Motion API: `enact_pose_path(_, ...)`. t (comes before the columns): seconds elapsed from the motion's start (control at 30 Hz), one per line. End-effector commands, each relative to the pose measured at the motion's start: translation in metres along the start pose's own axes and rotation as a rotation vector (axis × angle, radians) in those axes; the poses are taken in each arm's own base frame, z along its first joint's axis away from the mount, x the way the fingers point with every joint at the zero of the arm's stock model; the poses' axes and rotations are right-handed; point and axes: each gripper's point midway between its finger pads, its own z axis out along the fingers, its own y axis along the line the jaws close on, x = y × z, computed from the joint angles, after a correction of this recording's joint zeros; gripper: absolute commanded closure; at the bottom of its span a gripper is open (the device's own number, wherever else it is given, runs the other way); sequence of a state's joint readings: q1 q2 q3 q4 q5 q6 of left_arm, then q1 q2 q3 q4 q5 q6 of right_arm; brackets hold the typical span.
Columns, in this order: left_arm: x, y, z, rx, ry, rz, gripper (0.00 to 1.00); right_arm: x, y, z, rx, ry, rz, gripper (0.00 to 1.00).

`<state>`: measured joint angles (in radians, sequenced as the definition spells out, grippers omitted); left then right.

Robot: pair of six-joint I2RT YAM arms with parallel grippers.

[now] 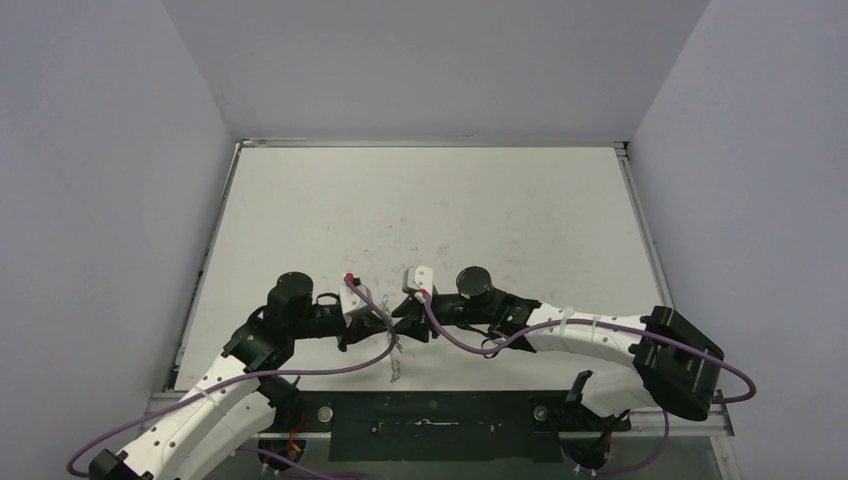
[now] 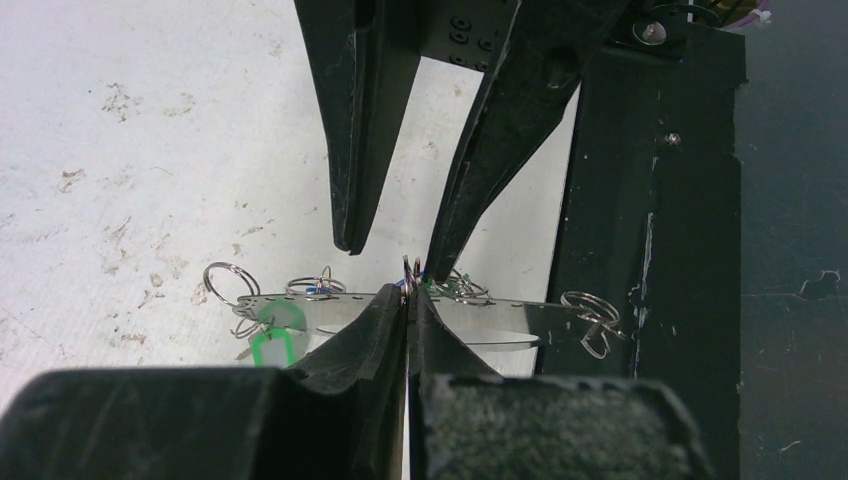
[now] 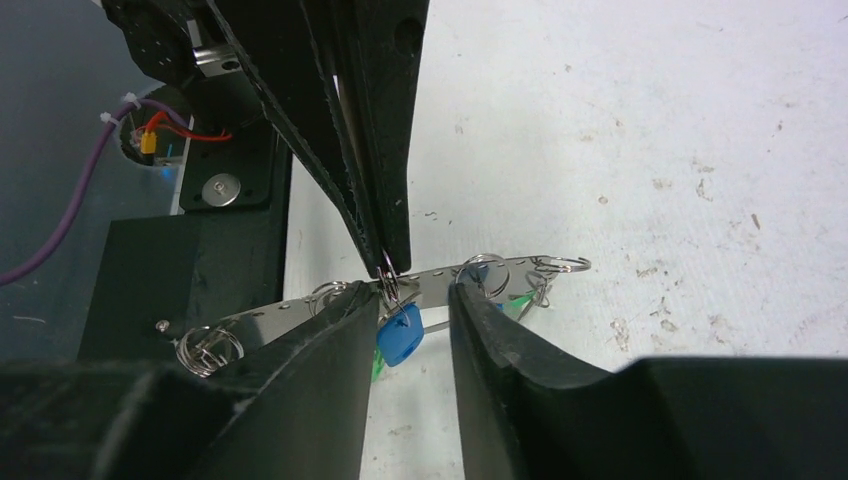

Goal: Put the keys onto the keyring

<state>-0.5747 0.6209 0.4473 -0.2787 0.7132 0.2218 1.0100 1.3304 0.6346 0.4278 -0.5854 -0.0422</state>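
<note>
Right gripper [image 3: 412, 292], jaws apart, blue key [image 3: 400, 337] between them; left gripper [image 3: 388, 262] above, pinched tight on keyring [image 3: 440, 276].

The keyring [image 2: 500, 305] sits above the table [image 1: 420, 210], close to its near edge and about midway along it; keys [image 3: 400, 335] dangle under it.

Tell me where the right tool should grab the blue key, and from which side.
Grip the blue key by its plastic head: the broadest part, hanging just under the keyring. Come in opposite the left tool, which is shut on a small ring above it. The right tool straddles that head, open; closing there should probably catch it.
</note>
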Motion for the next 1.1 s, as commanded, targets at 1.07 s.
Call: enact_pose_path(1.07,-0.022,0.0,0.001,0.012,-0.074,0.059,1.0,-0.015,0.014,0.006,-0.092,-0.003,-0.017,1.0)
